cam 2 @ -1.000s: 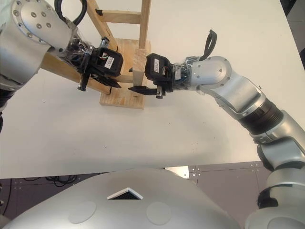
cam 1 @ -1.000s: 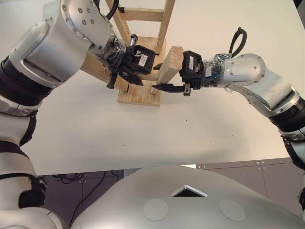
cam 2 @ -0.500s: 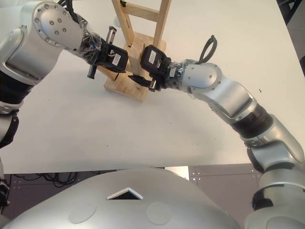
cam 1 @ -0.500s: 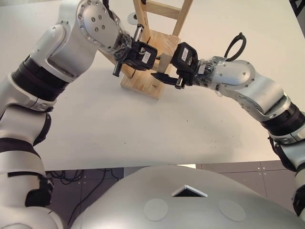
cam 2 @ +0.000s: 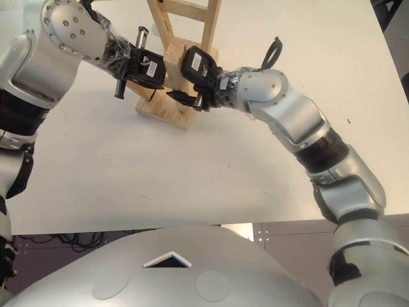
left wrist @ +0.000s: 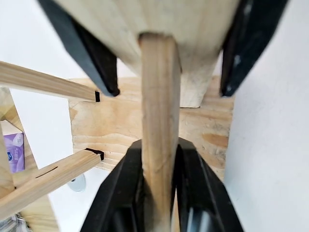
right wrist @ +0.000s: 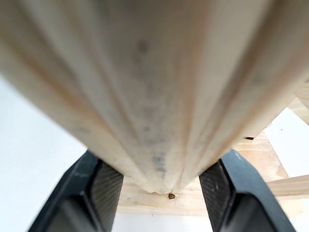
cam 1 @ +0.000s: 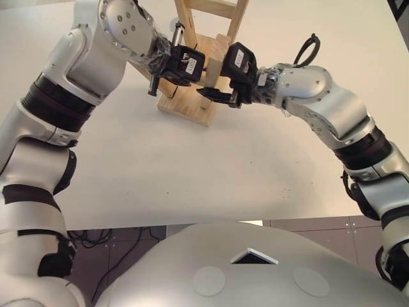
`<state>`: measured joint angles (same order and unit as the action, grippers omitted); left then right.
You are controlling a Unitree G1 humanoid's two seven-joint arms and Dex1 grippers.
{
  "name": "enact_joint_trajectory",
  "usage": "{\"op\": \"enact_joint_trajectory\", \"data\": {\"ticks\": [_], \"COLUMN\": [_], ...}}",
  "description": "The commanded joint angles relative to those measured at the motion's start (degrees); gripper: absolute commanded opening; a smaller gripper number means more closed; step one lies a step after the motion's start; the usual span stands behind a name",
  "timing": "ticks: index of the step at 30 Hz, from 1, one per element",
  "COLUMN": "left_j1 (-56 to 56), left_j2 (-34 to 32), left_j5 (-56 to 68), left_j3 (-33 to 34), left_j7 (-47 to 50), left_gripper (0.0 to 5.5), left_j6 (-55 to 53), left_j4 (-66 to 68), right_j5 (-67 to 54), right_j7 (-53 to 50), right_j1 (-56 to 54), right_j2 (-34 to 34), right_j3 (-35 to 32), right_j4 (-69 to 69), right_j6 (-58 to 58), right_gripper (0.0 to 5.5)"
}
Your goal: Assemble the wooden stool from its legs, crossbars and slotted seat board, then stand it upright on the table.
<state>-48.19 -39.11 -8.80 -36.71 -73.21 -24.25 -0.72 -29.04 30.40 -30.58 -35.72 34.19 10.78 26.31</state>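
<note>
White table (cam 1: 192,166) carries the work. Seat board (cam 1: 182,110) lies flat on it at far centre, slots up, with nothing pinning it down.

Just over the board's near half the two grippers face each other, close together.
- Left gripper (left wrist: 166,84) is closed across a narrow crossbar.
- Right gripper (cam 1: 218,96) is clamped on a second piece, taken to be the right leg (right wrist: 145,96), with a pad tight on each face.
- Whether that leg's foot is home in its slot cannot be told.

Beyond them the far legs (cam 2: 214,19) rise from slots in the board. They are tied together by a far crossbar (cam 2: 188,9) at the top edge of the head views.

Risks, as judged:
- The board is loose, so a sideways push from either arm would slide it and lose the slot alignment.
- Unequal downward force from the two arms would cock the near legs and jam one foot part-way in.
- Prying through the board could rock the far legs out of their slots.
- Both grips sit low, so fingers may be pinched against the board as the legs seat.
- The stool stands upside down. If the joints are only pushed in, the flip to upright could shed a leg.
</note>
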Motion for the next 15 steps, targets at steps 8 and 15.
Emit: {"op": "enact_joint_trajectory", "data": {"ticks": [8,15], "left_j1": [-3.3,-20.4], "left_j2": [-8.2,-3.8], "left_j5": [17.6,32.7], "left_j3": [15.7,34.3], "left_j7": [-10.9,-3.7], "left_gripper": [2.46,3.1], "left_j6": [-16.3,-29.7], "left_j4": [-15.8,-1.0], "right_j5": [0.5,3.2], "right_j7": [0.5,1.6], "right_j1": [16.4,27.6], "right_j2": [-16.2,-16.6], "right_j3": [-15.2,-17.7], "right_j4": [16.5,19.9], "right_j6": [20.7,20.8], "right_gripper": [3.52,4.41]}}
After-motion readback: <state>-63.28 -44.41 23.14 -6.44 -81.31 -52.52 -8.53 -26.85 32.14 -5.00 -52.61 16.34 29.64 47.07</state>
